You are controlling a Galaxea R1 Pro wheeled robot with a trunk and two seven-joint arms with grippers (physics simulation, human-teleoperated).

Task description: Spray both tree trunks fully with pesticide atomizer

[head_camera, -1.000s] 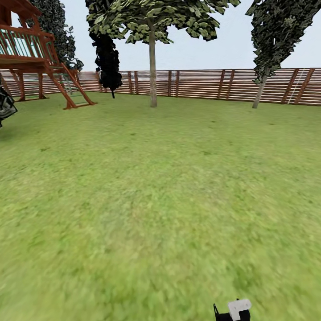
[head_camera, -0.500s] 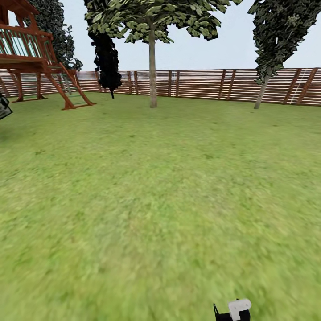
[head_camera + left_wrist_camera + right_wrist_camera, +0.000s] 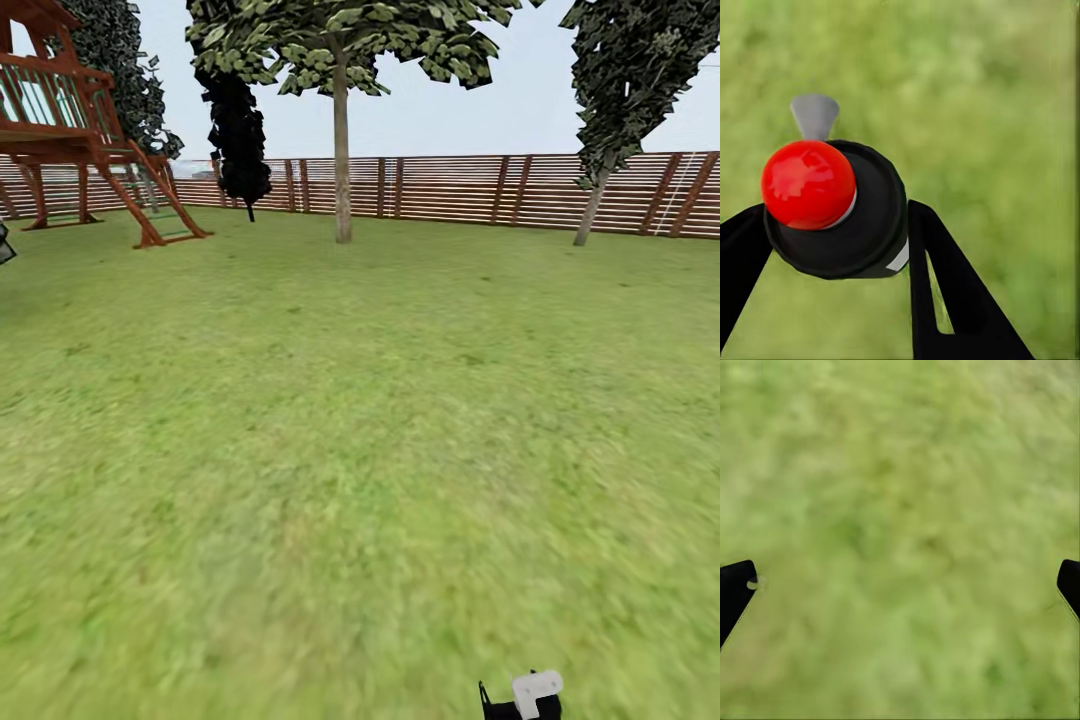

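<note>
We hold the atomizer (image 3: 832, 206) in the left gripper (image 3: 832, 247), right gripper (image 3: 900, 585) spread empty; next, nearing the trunk (image 3: 342, 160)

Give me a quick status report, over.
Left gripper shut on atomizer. Right gripper open, over grass. Pale-trunked tree ahead across open lawn, nothing between.

No writing, label, brand, number or sign could be read anywhere in these views. The wooden fence (image 3: 450, 190), the play tower (image 3: 70, 120) and the red-capped atomizer (image 3: 832, 206) all bore plain surfaces. The lawn (image 3: 360, 450) carried no marks either.
</note>
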